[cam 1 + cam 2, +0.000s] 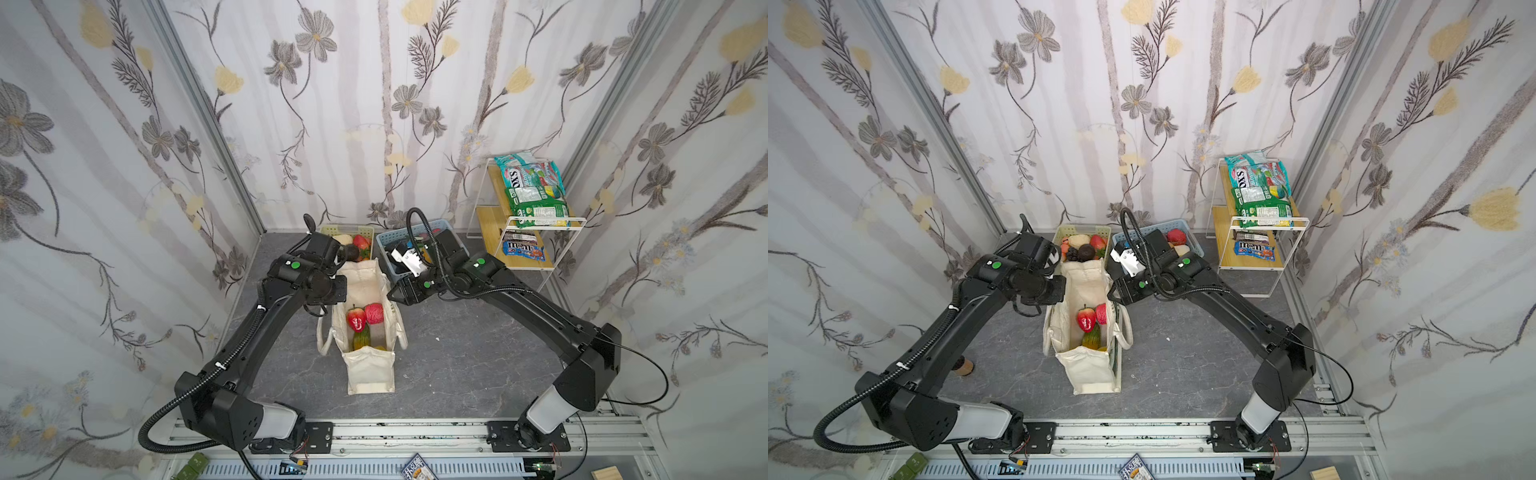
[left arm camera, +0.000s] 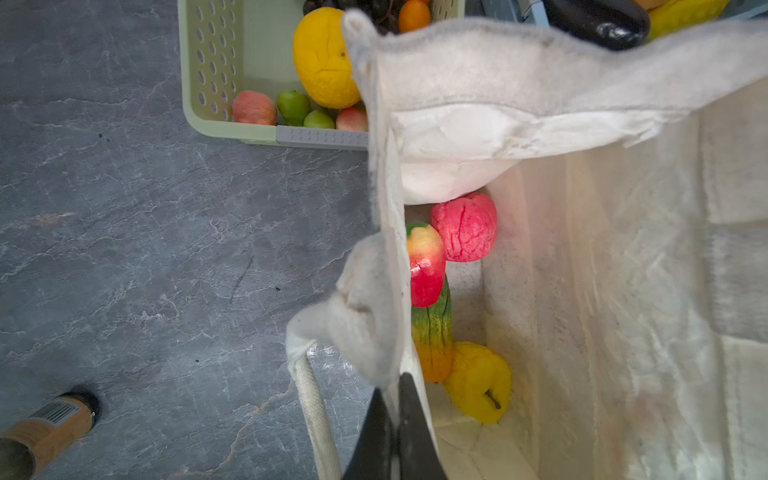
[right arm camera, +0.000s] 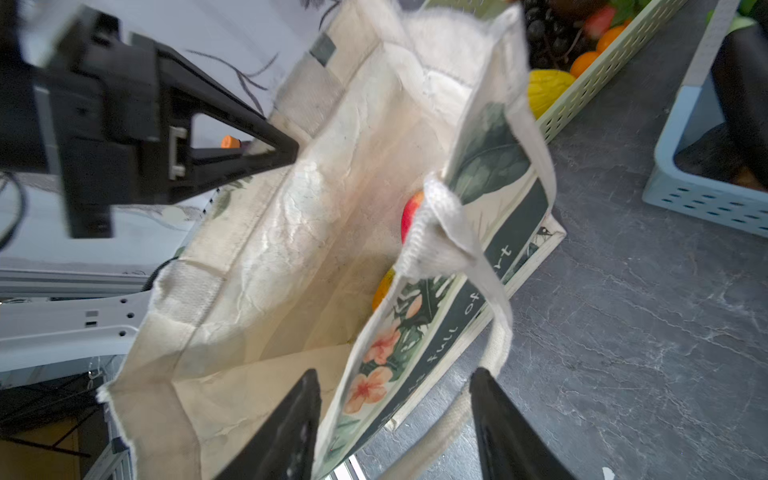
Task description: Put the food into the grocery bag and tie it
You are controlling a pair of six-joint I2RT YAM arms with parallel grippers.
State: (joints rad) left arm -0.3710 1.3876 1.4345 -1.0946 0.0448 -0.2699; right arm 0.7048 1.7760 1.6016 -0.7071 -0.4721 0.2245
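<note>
It's bright in here: a soft white light from above, with no hard edges to it. The arms throw only faint, smudgy shadows on the grey desk [image 1: 457, 365]. Both top views are sharp in the middle but stretch toward the borders, so the aluminium posts [image 1: 208, 120] lean outward. The snack packets [image 1: 536, 195] catch small white glints. Light glows warm through the canvas of the grocery bag [image 2: 602, 291], and its near rim is soft with blur. The dark eggplant [image 2: 598, 18] carries a bright spot of glare. The left tool [image 3: 286, 151] looks smeared in the right wrist view. The right tool [image 3: 395, 382], close to that lens, is out of focus.
</note>
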